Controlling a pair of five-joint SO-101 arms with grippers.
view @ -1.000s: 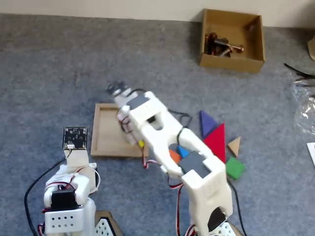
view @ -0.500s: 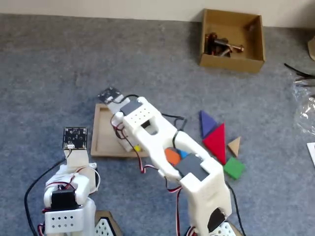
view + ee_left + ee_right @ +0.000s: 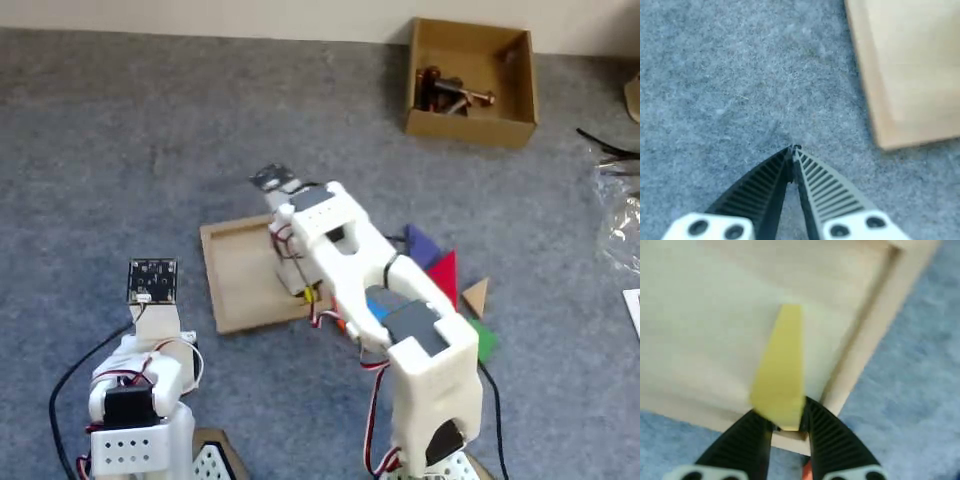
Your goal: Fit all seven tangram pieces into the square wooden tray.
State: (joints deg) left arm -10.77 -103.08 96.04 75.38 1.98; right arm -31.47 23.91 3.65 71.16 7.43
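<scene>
The square wooden tray (image 3: pixel 235 280) lies askew on the grey carpet. My right arm (image 3: pixel 340 250) stretches over the tray's right side. In the right wrist view, my right gripper (image 3: pixel 782 412) is shut on a yellow piece (image 3: pixel 780 370) that slants down onto the tray floor (image 3: pixel 700 315) beside the rim (image 3: pixel 875 330). A bit of the yellow piece (image 3: pixel 308 293) peeks out under the arm. Purple (image 3: pixel 420 245), red (image 3: pixel 443 275), tan (image 3: pixel 475 297), green (image 3: pixel 484 340), blue (image 3: pixel 380 303) and orange (image 3: pixel 345 322) pieces lie right of the tray. My left gripper (image 3: pixel 792 149) is shut above carpet near a tray corner (image 3: pixel 890 135).
A cardboard box (image 3: pixel 470 125) with metal parts stands at the back right. Clear plastic and cables (image 3: pixel 615 200) lie at the right edge. The left arm's base (image 3: pixel 135 410) sits at the front left. Bare carpet spreads behind and left of the tray.
My right arm swung left, then back to the right with the yellow piece. The tray turned and shifted a little to the right with it. The left arm stayed still.
</scene>
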